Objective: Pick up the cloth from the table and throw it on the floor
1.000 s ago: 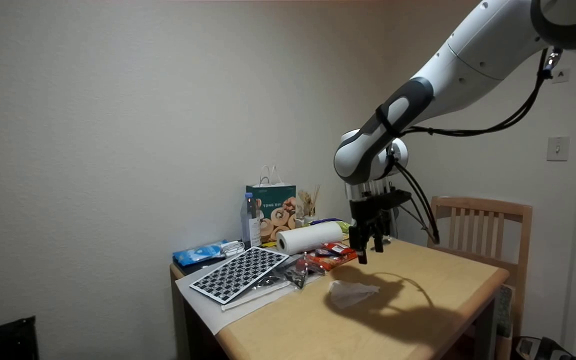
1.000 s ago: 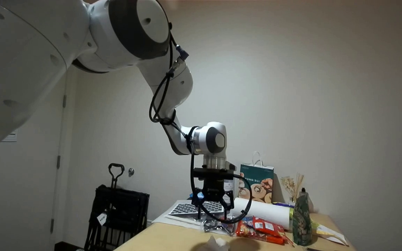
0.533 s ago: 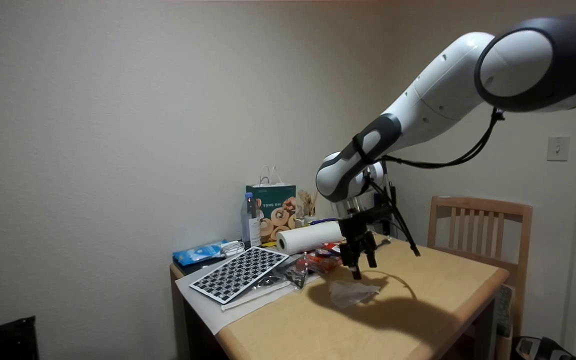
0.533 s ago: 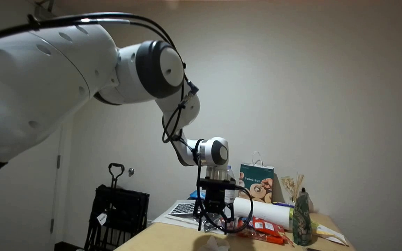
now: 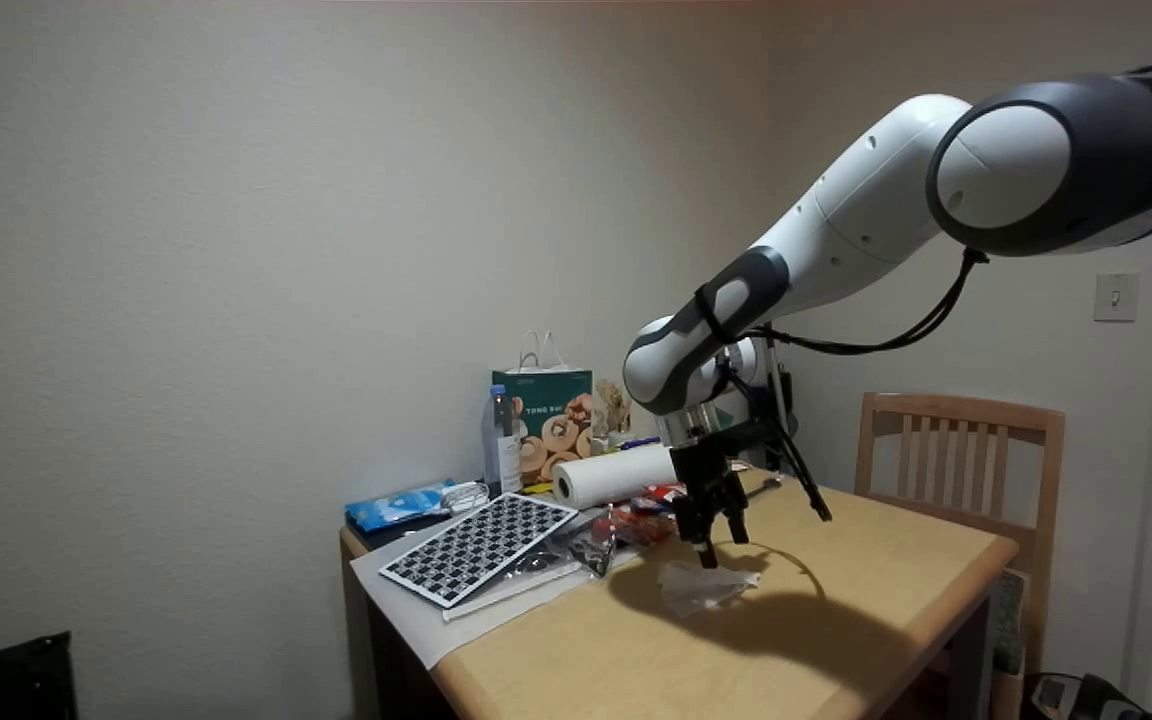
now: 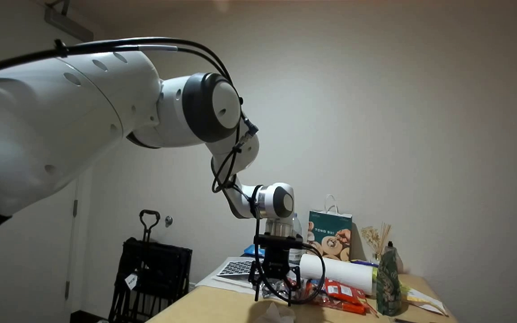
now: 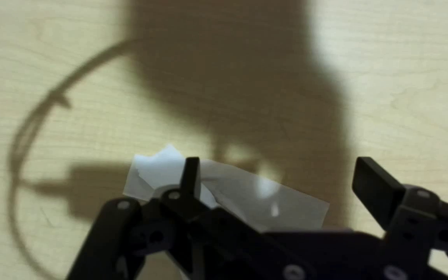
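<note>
Hovering over a white cloth [image 7: 247, 190], a gripper [image 7: 278, 167] spread wide

Black fingers [image 7: 189, 175] point down and stand far apart; the gap between them holds nothing. The white cloth, thin and rumpled, lies on the wooden table [image 5: 576, 660], beneath the gripper. In the wrist view, one finger crosses in front of it, while its partner stands past the cloth's opposite end, seen against bare wood (whether either tip brushes it is hard to tell). A broad shadow [image 7: 239, 77] falls across the tabletop and over part of the cloth.

In both exterior views the robot arm [image 5: 856, 210] slopes down to the gripper, black cables [image 6: 25, 59] tied along it. Away from the cloth, a checkered board [image 5: 481, 548] lies over a white sheet [image 5: 426, 635]. Near it are a white roll [image 5: 621, 475] on its side and red packets [image 6: 341, 291]. Behind them stand a clear bottle [image 5: 498, 450] and a green paper bag [image 5: 556, 385]. A wooden chair [image 5: 966, 408] stands by the table, and in an exterior view a dark green pouch [image 6: 388, 287] stands upright near the end of the roll.
</note>
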Robot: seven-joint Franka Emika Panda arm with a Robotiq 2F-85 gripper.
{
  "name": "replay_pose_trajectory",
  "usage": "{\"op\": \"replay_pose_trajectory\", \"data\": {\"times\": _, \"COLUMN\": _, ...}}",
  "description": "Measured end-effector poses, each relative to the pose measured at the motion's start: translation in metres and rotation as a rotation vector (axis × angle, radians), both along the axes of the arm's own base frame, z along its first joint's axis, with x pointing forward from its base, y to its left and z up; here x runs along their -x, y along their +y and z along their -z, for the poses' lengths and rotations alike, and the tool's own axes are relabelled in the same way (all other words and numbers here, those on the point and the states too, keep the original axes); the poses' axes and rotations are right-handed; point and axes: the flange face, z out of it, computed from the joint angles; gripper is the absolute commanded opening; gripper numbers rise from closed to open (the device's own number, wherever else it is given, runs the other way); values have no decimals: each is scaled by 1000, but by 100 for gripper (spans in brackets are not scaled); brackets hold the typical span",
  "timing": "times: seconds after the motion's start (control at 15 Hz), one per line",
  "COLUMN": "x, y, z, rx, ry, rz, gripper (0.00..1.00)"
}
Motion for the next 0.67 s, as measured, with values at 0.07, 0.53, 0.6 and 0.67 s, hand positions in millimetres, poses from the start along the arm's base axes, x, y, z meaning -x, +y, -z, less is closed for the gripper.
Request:
{"op": "replay_pose_trajectory", "data": {"times": 0.07, "x": -1, "y": 0, "z": 2, "rx": 0, "ry": -3, "rz": -1, "gripper": 100}}
{"op": "replay_pose_trajectory", "data": {"times": 0.53, "x": -25, "y": -1, "z": 34, "rx": 31, "ry": -9, "rz": -28, "gripper": 100}}
{"op": "replay_pose_trajectory", "data": {"times": 0.6, "x": -30, "y": -1, "z": 36, "rx": 37, "ry": -14, "rz": -33, "gripper": 93}}
{"op": "replay_pose_trajectory", "data": {"times": 0.67, "x": -34, "y": -2, "z": 38, "rx": 42, "ry": -19, "rz": -38, "gripper": 74}}
